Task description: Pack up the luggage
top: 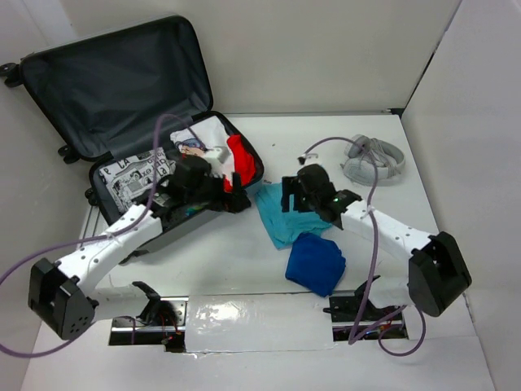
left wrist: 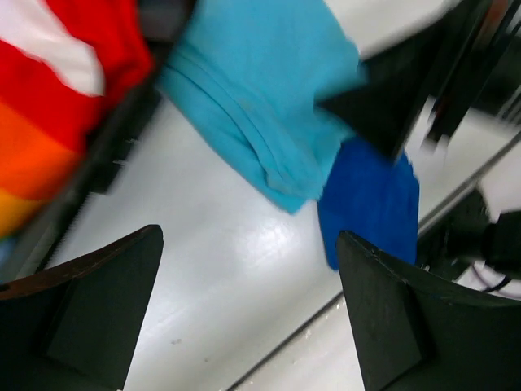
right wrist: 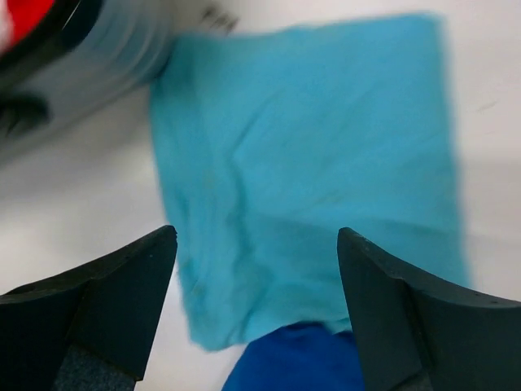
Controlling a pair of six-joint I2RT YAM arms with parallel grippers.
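The luggage [top: 106, 81] lies open at the back left, lid up, with a patterned white cloth [top: 134, 175] and a red and white garment [top: 236, 159] inside. A folded light blue cloth [top: 281, 213] lies on the table to its right; it also shows in the left wrist view [left wrist: 252, 90] and the right wrist view [right wrist: 317, 138]. A dark blue cloth [top: 316, 262] lies in front of it. My left gripper [top: 236, 199] is open and empty at the suitcase's right rim. My right gripper [top: 289, 195] is open and empty over the light blue cloth.
A grey neck pillow lies at the back right. White walls close the table at the back and on both sides. The suitcase rim [left wrist: 89, 155] stands just left of my left gripper.
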